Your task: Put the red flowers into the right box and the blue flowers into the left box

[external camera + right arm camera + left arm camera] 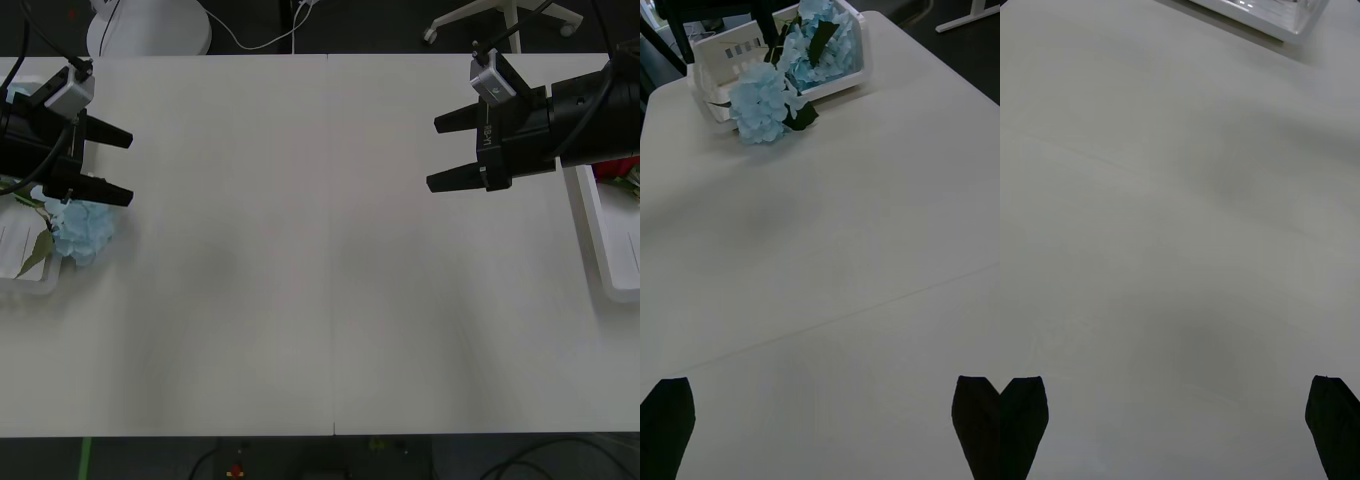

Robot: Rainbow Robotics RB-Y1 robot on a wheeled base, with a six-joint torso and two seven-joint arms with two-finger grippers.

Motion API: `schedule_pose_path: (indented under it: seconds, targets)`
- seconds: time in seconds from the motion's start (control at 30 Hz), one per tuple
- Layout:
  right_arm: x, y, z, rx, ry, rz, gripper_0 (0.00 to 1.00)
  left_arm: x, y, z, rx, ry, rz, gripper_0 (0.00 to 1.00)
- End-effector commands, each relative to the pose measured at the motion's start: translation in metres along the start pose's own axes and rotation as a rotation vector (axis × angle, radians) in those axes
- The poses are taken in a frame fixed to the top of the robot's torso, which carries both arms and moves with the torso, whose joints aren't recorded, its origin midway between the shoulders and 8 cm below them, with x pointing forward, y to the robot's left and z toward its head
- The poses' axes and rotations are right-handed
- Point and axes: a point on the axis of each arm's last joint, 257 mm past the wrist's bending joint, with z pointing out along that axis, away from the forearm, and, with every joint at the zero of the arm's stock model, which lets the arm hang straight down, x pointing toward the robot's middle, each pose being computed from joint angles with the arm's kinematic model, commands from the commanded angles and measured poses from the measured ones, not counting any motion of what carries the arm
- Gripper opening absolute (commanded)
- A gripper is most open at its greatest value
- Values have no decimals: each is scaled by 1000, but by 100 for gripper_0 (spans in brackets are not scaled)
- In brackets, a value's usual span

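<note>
Two grippers: my left gripper (pixel 118 165) and right gripper (pixel 447 152), both spread wide, holding nothing.
Blue flowers (pixel 80 230): in the left box (pixel 30 285), one bloom hanging over its rim.
Red flowers (pixel 618 168): glimpsed in the right box (pixel 605 250), opposite end from the left box; sorting looks finished.

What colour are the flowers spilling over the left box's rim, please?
Pale blue flowers, with dark green leaves; the right wrist view shows them best, at the left box.

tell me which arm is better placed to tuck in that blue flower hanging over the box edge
Left. The open left gripper hovers right beside the blue flower spilling over the left box; the right gripper is across the table.
</note>
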Motion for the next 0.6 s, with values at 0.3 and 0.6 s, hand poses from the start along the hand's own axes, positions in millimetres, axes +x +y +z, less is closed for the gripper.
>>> schedule_pose_path:
  seconds: [0.3, 0.6]
  targets:
    - [-30, -1, -2, 1, -39, -86, 99, -27, 8, -3, -22, -13, 7, 100]
    - [-30, -1, -2, 1, -39, -86, 99, -27, 8, -3, -22, -13, 7, 100]
